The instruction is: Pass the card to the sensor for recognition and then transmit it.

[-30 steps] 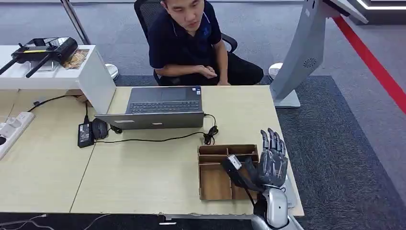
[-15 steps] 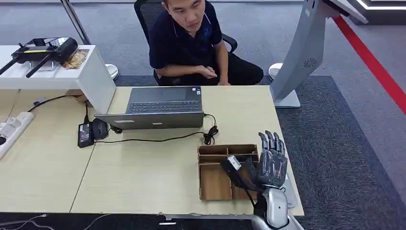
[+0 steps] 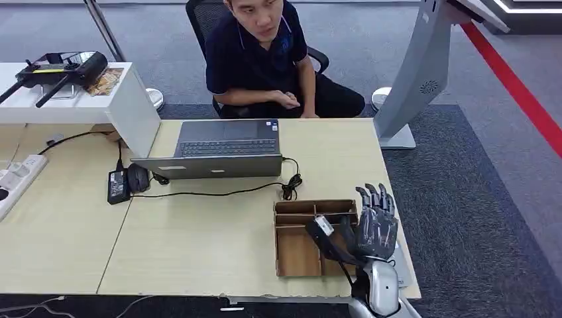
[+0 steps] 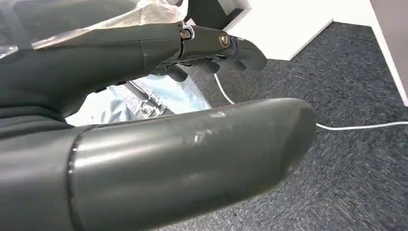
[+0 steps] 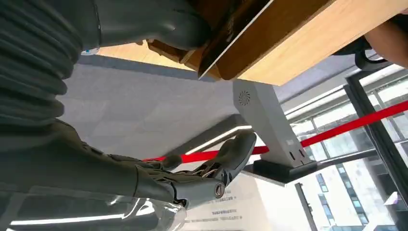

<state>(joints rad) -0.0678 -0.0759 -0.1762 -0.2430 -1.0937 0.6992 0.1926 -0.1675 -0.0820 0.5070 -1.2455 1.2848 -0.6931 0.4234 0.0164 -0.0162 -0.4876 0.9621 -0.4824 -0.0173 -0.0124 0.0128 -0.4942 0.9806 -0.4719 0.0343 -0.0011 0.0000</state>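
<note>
Right hand [image 3: 376, 228] raised over the table's [image 3: 199, 245] near right corner, fingers [image 3: 372, 197] spread and pointing away, holding nothing. Card: hard to be sure, but a thin dark-faced plate [image 5: 235, 36] stands in the wooden tray [image 3: 298, 255] in the right wrist view, beside the thumb and apart from the fingers. Left hand [image 4: 144, 120] hangs over grey carpet, fingers extended and loosely apart, holding nothing. Farther: open laptop [image 3: 225, 149], black power brick [image 3: 118, 185]. Seated person [image 3: 265, 59] beyond the table's far edge. Grey kiosk stand [image 3: 417, 73], far right.
</note>
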